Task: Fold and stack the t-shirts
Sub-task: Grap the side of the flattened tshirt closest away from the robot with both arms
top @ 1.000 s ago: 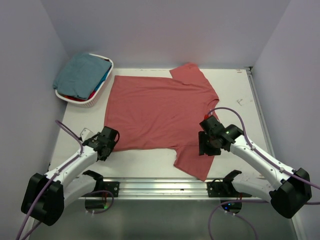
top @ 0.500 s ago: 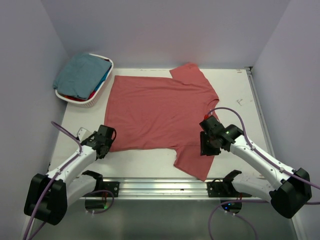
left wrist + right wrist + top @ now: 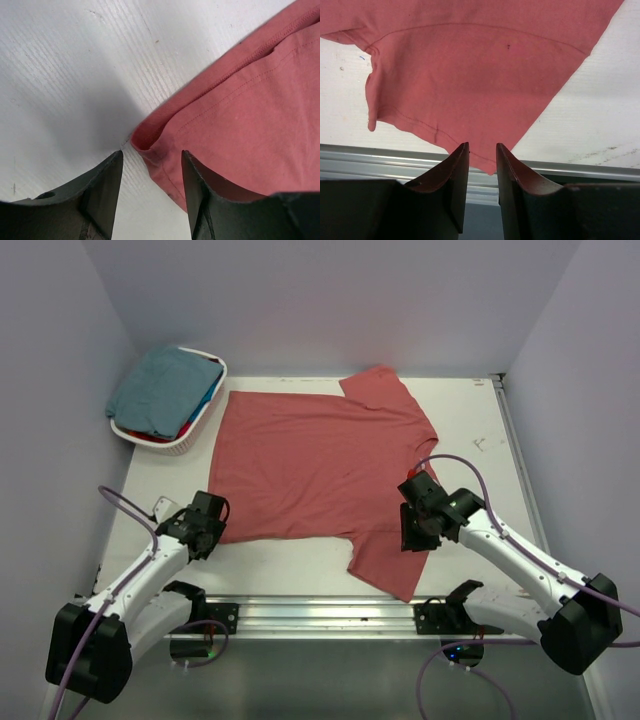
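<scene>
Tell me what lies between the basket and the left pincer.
Bare table, nothing else: the top view shows it from the basket to the left pincer. The red shirt lies beside that stretch, not in it.

My top camera looks down from above and behind my bases over the whole table [image 3: 470, 430]. My wrist cameras sit close: one peers past my left gripper [image 3: 151, 162] at a hem corner, one past my right gripper [image 3: 481, 149] toward the near rail [image 3: 570, 169]. All three share the brick-red t-shirt [image 3: 310, 465].
</scene>
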Controlling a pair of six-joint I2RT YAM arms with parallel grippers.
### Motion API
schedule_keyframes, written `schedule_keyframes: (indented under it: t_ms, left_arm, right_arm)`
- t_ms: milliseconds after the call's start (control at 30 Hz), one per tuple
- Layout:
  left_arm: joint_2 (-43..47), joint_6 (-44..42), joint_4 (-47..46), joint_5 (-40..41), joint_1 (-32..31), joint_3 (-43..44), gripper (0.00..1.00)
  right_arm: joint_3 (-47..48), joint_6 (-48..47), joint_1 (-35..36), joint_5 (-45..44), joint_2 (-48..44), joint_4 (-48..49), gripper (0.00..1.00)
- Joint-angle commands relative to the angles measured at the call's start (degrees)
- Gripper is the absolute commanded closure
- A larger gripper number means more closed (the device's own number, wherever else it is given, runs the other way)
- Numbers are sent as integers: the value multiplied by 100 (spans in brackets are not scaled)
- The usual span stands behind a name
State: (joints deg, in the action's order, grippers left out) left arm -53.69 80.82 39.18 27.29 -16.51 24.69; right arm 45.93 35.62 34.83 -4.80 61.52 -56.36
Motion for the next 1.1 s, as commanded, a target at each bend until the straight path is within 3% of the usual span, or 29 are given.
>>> schedule_keyframes:
  t_ms: [0,167,467,667,800,1067]
  left_arm:
    - [105,-66,230,154,25,317,47]
    - [8,-101,82,277,25,335,54]
    - [-397,-163,-217,277,25,265,55]
    - [-353,-180,-279,303,25,203,76]
    - [-291,-207,-262,303,25,203,100]
    - [-46,-329,159,76,25,475,100]
  right_arm:
    - [3,-2,24,40,1,28,68]
    - [3,-2,24,32,1,37,69]
    - [3,-2,15,23,-17,37,70]
    - [3,15,15,14,-26,46,73]
    - [3,7,15,14,-26,37,75]
    - [38,86,15,-30,-70,-182,81]
